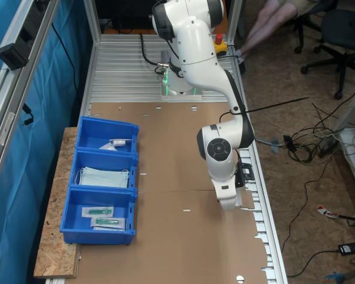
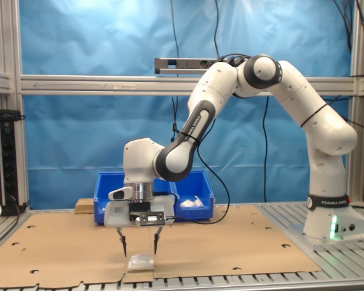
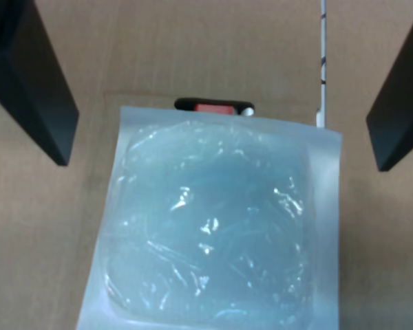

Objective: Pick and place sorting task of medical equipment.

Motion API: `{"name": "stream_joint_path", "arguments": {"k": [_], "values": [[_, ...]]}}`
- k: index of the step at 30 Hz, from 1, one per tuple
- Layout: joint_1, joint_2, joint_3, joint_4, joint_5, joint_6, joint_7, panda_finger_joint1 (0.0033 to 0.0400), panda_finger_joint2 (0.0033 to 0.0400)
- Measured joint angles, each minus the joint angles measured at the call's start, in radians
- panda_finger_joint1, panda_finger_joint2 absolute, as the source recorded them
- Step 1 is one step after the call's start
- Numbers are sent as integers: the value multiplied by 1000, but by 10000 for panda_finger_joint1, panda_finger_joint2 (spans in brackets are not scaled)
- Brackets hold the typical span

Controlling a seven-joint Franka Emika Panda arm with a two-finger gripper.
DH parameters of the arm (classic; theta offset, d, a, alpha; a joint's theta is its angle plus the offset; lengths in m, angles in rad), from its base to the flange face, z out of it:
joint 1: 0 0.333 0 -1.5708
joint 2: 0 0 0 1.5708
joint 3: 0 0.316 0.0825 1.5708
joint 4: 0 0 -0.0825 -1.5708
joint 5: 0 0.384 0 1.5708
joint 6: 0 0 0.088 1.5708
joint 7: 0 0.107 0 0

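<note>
Cardboard-covered surface (image 2: 60, 251) | end effector (image 2: 139, 247) open, hanging above white packet (image 2: 141, 261) | packet directly beneath, seemingly centred between fingers (image 3: 38, 89) | no clear long axis

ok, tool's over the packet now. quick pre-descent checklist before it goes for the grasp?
1. Tool open: ok, fingers spread wide in the wrist view.
2. Packet between the fingers: ok, it lies centred in the gap, slightly skewed.
3. Tool clear of the packet: ok, fingertips hang above it in the second exterior view, not touching.
4. Packet flat on the cardboard: ok, though it sits close to the cardboard's front edge.
5. Bins ready: ok, three blue compartments hold a white packet, masks and green-stick packets.
6. Finger width versus packet width: cannot tell; the margin looks slim.
</note>
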Motion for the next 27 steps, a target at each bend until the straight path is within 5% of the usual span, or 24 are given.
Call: {"name": "stream_joint_path", "arguments": {"k": [27], "values": [[19, 3, -27, -1, 0, 0, 0, 400, 400]]}}
